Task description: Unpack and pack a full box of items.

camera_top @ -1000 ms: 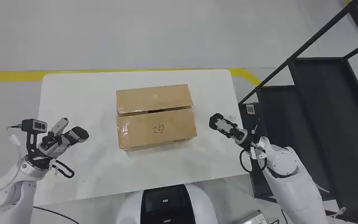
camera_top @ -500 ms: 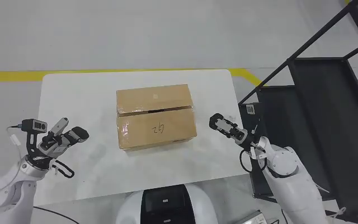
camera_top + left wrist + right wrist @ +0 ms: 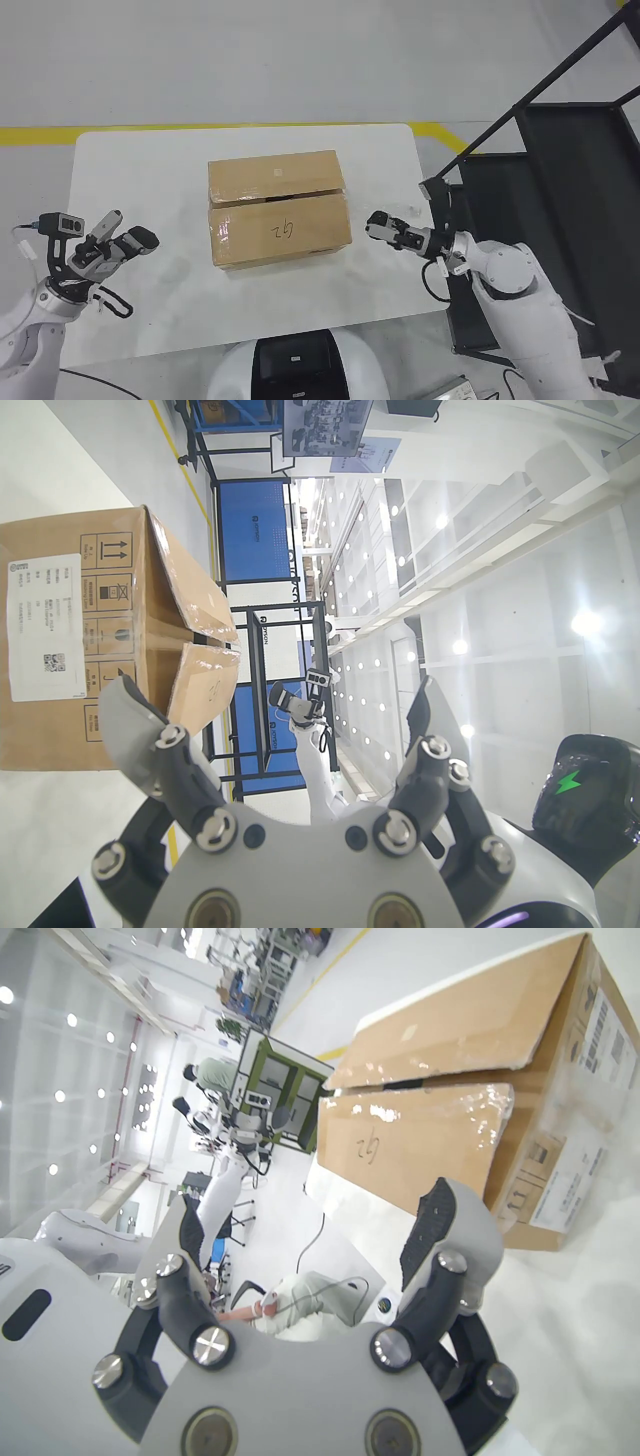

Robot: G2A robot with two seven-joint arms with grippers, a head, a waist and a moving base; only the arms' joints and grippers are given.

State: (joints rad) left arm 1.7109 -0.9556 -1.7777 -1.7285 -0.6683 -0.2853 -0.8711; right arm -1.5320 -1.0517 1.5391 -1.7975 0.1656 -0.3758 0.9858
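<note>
Right gripper (image 3: 377, 224): jaws apart, swings nearer the box (image 3: 279, 208).
Left gripper (image 3: 128, 232): jaws apart, unmoved.
Box: flaps shut, unpacking pending.

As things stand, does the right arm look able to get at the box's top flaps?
Probably yes. The right gripper hangs open just beside the box, apart from it, with only bare table between them. The flaps lie folded down and nothing rests on top.
</note>
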